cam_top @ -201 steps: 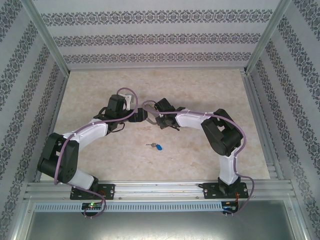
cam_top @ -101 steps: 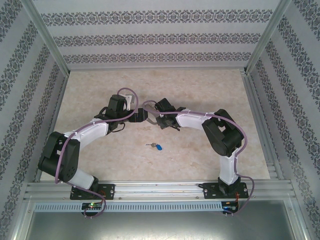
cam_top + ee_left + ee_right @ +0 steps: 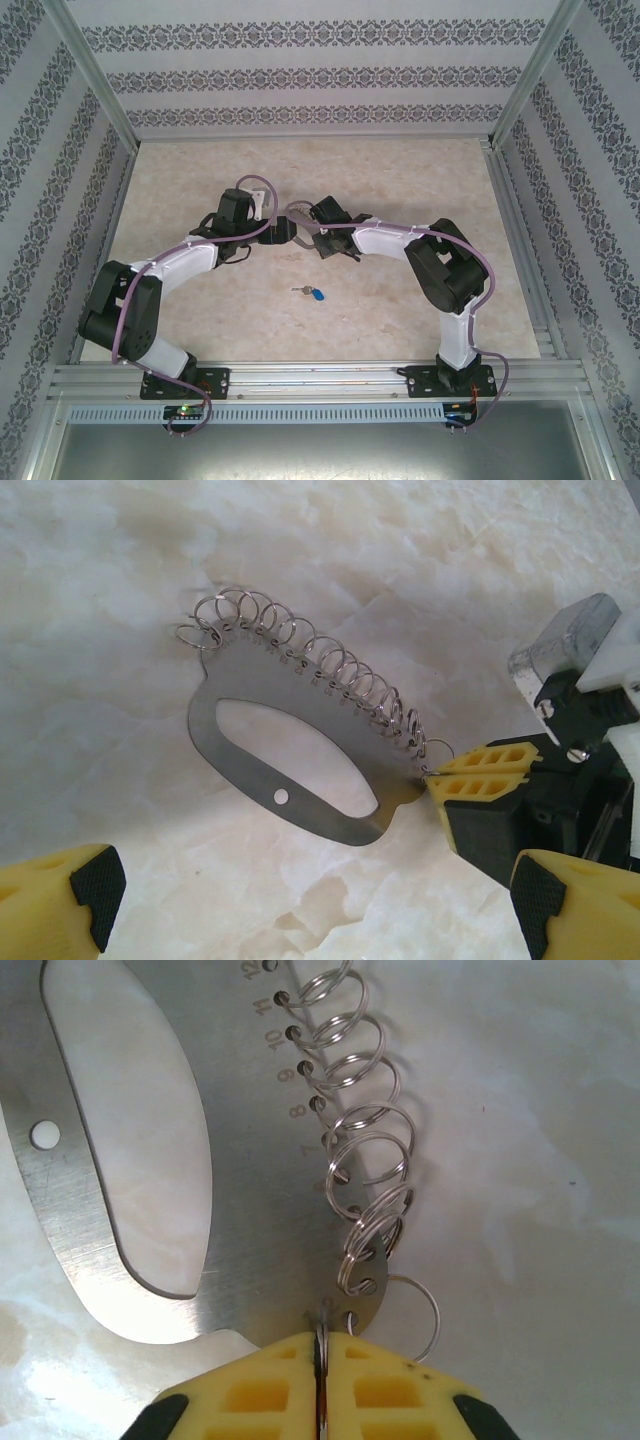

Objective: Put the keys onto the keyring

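Lying nearest the front edge of the table [image 3: 420, 320], the keys [image 3: 313, 293] rest flat and alone, well apart from both grippers and in the same spot as a second ago. Nothing holds them yet.

Farther out is the change: the right gripper [image 3: 320, 1365] has just finished closing. Its yellow tips meet with only a sliver of metal between them, pinched on a thin wire ring at the narrow end corner of the keyring [image 3: 250, 1160], right where the row of rings [image 3: 368, 1235] starts. The keyring lies flat on the table, stone showing through its long cutout and the rings fanned along one edge. I judge this an anchoring grip: with that ring clamped, the plate should not slide while a ring is pried or a key threaded.

Across from it, the left gripper [image 3: 315, 895] hovers over the keyring with jaws at full spread, holding nothing.

Against the earlier top view the arms sit almost unmoved — the tightening of the right jaws is the only real difference, too small to read from above. So the task looks to be at its start: keyring secured, keys not yet fetched — the free left gripper seems the likely one to go for them.
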